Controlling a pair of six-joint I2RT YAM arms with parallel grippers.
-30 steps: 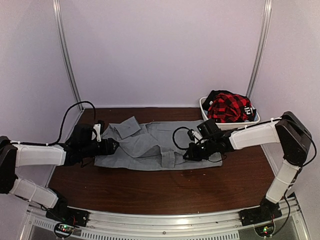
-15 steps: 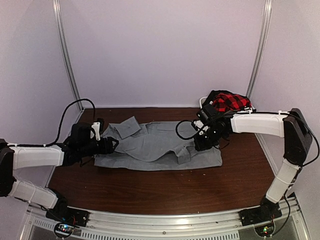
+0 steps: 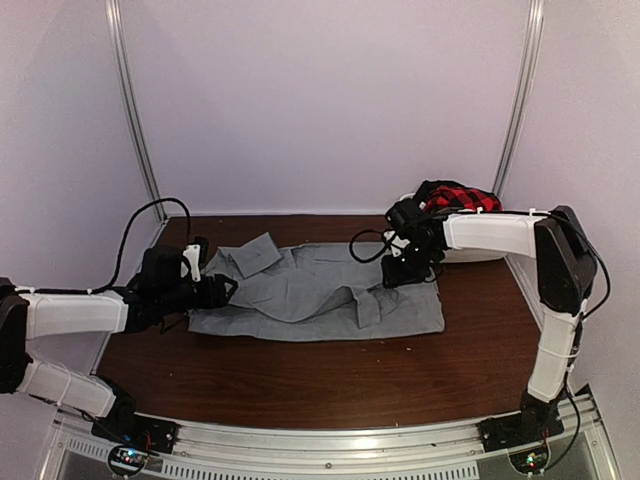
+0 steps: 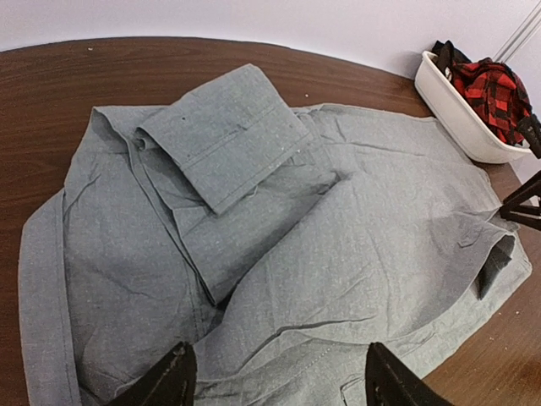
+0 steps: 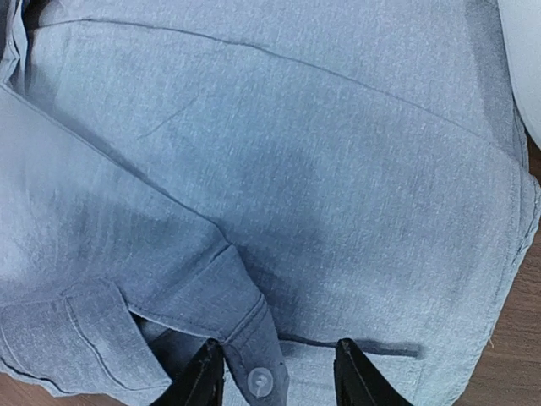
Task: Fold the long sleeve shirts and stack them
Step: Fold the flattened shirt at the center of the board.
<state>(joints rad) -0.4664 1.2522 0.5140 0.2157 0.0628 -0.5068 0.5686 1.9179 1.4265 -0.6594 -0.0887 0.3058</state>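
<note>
A white plastic bin (image 4: 461, 123) stands at about two o'clock on the dark brown wooden table (image 3: 300, 380), with pale walls (image 3: 320, 100) rising behind at twelve o'clock.

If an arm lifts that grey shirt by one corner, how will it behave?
The grey shirt likely sags limply: it lies flat and creased. The cloth looks thin, so probably light. Its folded-over sleeve may flop open.

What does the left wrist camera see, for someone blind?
A grey long-sleeve shirt lies rumpled on a brown table, one cuff folded over it. A white bin with red plaid cloth sits upper right; the open left tool hovers nearby.
</note>
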